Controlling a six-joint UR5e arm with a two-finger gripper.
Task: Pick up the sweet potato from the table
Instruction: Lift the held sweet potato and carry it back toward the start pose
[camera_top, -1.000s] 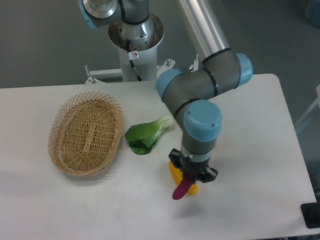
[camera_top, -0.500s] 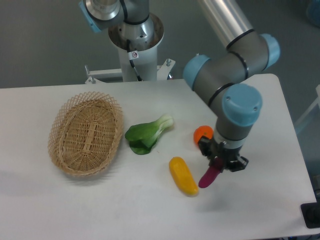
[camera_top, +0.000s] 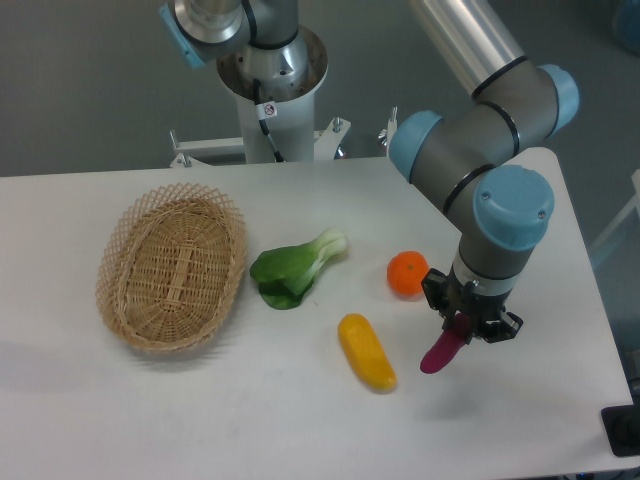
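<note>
Gripping the slim dark-magenta sweet potato (camera_top: 441, 353) | black two-finger end effector (camera_top: 470, 322) clamped on its upper end | long axis slants down-left toward white worktop (camera_top: 560, 400)

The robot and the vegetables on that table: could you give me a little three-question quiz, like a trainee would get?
1. True or false: the gripper holds the sweet potato.
2. Which lies nearest the basket? A) orange fruit B) green leafy vegetable C) yellow vegetable
3. Fill in: the basket holds ____.

Key: 1 true; 2 B; 3 nothing.
</note>
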